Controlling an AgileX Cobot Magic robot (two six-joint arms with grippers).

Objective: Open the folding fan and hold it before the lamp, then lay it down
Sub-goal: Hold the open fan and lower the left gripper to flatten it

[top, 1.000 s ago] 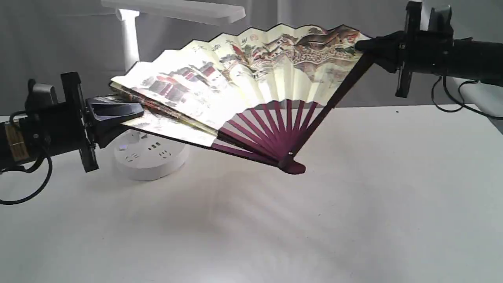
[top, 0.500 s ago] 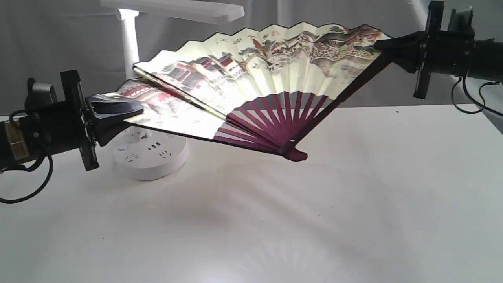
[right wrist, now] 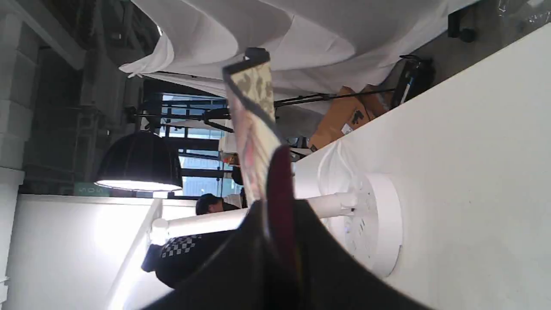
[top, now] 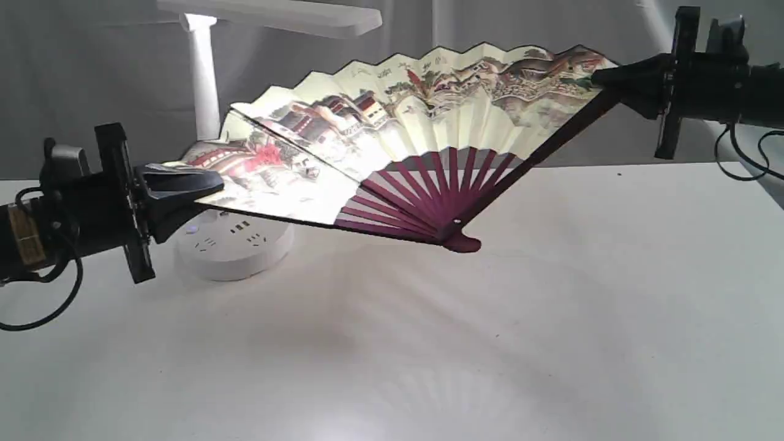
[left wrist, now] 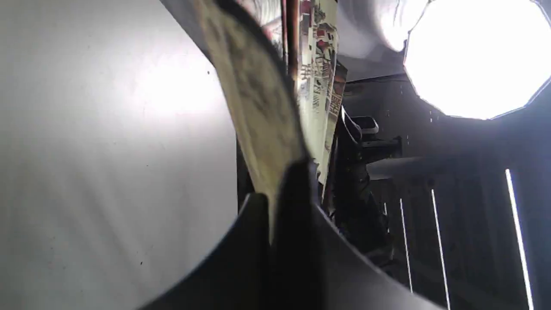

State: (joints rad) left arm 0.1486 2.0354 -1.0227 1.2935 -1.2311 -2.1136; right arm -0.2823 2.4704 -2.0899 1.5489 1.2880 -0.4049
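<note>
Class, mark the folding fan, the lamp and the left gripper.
folding fan (top: 441,122), exterior view, painted leaf.
lamp (top: 239,251), exterior view, round base.
left gripper (top: 208,188), exterior view, between the tips of its fingers.

Spread nearly full, aloft over the middle of the tabletop: folding fan, cream painted leaf, maroon ribs, pivot lowest. Upright near far-left corner, lit: white lamp.

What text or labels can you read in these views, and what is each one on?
Nothing reads clearly.
Dark brush characters near the top edge of the folding fan: too small to read.
Red seal mark beside them: blurred.
Yellowish sticker on the left arm: illegible.
White label on the cardboard box, right wrist view: too small.
</note>
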